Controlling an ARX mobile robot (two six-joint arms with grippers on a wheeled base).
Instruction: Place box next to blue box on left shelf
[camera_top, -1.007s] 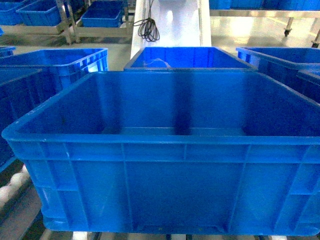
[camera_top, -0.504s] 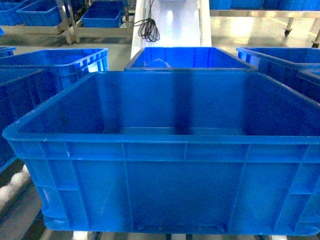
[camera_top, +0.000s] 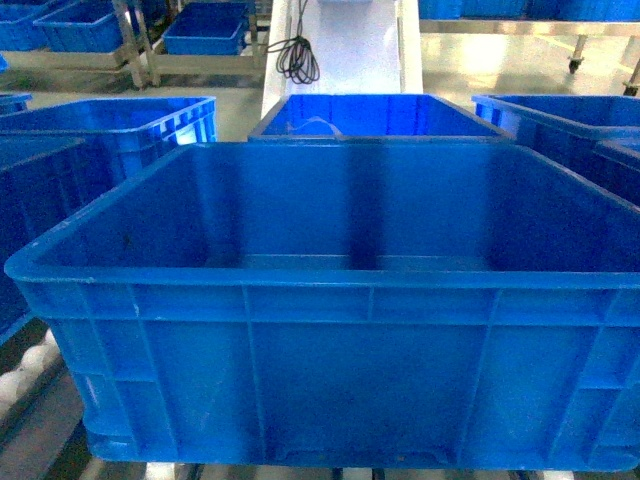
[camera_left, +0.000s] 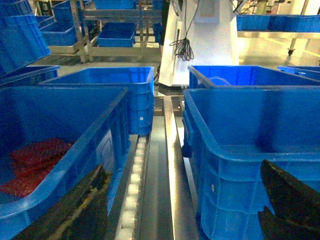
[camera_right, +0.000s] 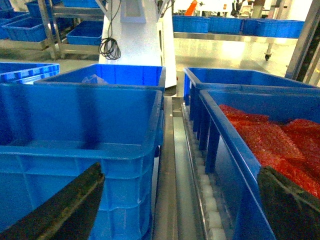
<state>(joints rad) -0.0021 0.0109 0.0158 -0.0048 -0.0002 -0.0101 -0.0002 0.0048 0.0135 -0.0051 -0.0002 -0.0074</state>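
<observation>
Box (camera_top: 340, 370) seated on roller track, near centre, between neighbouring blue crates left (camera_left: 55, 130) and right (camera_right: 260, 150). Left gripper (camera_left: 182, 200) and right gripper (camera_right: 180, 200) spread wide, grasping nothing.

Blue crate (camera_top: 330, 330) cut off at the head view's right edge, its floor mostly hidden behind the near wall, left gripper (camera_left: 182, 210) and right gripper (camera_right: 180, 210) fingertips cropped below both wrist views, red contents (camera_right: 280, 140) blurred, unidentifiable.

Box (camera_top: 330, 300) front-ctr, crates (camera_top: 120, 125) behind & beside.
</observation>
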